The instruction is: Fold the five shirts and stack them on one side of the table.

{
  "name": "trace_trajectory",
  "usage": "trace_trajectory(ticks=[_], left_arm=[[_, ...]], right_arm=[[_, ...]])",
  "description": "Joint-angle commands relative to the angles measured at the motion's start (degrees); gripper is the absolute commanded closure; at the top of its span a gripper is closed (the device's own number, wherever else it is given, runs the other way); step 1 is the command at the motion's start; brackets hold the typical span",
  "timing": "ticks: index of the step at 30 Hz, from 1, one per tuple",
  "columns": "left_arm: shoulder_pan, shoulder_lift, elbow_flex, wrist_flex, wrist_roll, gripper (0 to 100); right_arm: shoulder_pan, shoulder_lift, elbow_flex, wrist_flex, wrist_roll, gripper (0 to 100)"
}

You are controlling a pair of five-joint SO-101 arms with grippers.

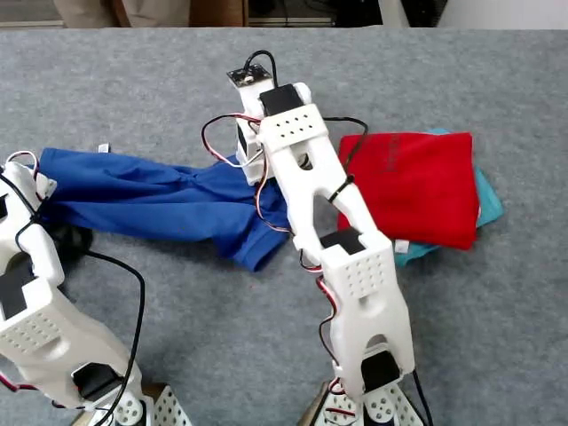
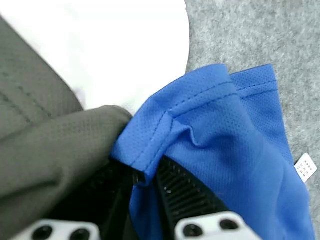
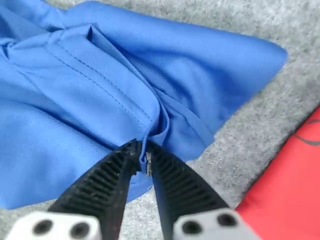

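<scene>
Nearby, red shirt (image 1: 417,182) atop teal shirt (image 1: 489,201).

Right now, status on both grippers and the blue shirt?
Left gripper shut on blue shirt edge. Right gripper shut on its seam. Red shirt folded atop teal shirt, alongside.

The grey felt-like worktop (image 1: 177,337) carried a blue shirt (image 1: 133,200) stretched out across its left and middle, and at the right a teal shirt (image 1: 490,202) lay under a folded red shirt (image 1: 417,182), edges showing

Loose shirt (image 1: 151,200) left — folded shirts (image 1: 417,186) stacked right.
</scene>
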Motion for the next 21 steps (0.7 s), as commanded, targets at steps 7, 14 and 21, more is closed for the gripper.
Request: trace_trajectory(ticks=[7, 14, 21], left_arm=[[1.3, -0.9, -4.0, 4.9, 0.2, 98], [1.0, -0.5, -17.1, 21.9, 0.2, 98], [1.0, -0.4, -36.7, 44.4, 0.2, 96]], right_arm=[[-0.7, -12.4, -13.8, 6.2, 6.5, 99.5], [0.1, -29.4, -12.4, 6.3, 13.3, 99.5], [0.6, -47.7, 1.1, 6.2, 22.2, 99.5]])
